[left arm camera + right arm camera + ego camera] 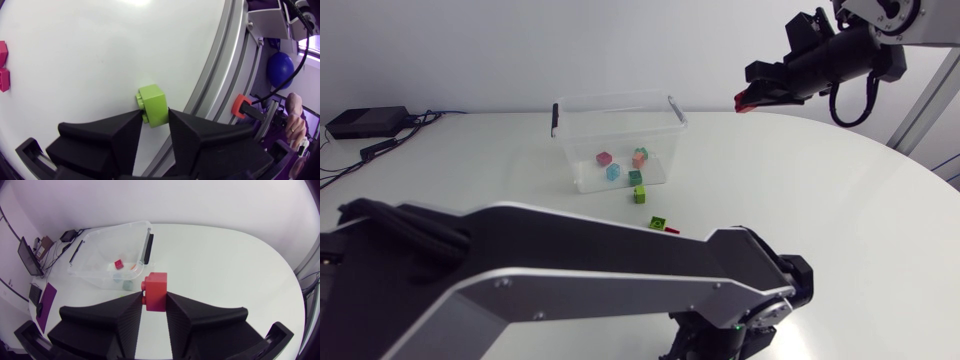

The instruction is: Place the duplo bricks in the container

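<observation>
Claws both carry loads: the right claw is clamped on a red brick, high above the counter, with the clear container ahead and below. The left claw pinches a lime brick near the counter's edge. Several bricks lie in the container; a green brick sits just outside it. Carrying looks like the step in hand. Next, the right claw must come over the open rim, then part.

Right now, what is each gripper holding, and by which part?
Right gripper: red brick, pinched by its opposite sides. Left gripper: lime-green brick, gripped on its two sides at the near end.
</observation>
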You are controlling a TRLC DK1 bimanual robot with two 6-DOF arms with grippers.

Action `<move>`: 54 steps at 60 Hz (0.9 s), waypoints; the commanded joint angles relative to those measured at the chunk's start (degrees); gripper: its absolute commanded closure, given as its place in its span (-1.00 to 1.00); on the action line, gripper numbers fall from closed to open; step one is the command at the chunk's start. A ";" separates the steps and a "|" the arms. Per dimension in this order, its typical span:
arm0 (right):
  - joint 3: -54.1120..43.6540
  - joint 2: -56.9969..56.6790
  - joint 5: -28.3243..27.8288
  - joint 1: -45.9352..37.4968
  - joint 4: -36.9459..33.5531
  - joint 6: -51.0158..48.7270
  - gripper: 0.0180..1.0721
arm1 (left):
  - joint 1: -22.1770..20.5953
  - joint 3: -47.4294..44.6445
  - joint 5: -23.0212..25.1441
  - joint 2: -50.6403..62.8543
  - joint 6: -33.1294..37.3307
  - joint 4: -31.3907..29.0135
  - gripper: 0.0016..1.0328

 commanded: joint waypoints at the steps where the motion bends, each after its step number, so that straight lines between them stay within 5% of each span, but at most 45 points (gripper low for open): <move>1: 1.43 1.82 -0.55 0.98 1.13 1.82 0.42 | 0.37 -3.17 0.66 -1.14 -0.58 0.15 0.63; 19: 6.09 4.89 -0.55 3.80 1.05 4.20 0.42 | 6.96 -6.15 0.66 -12.92 0.04 -0.64 0.63; 54: 22.88 17.20 1.56 10.39 -3.00 6.57 0.42 | 28.05 -4.22 -1.18 -31.20 -1.28 1.73 0.63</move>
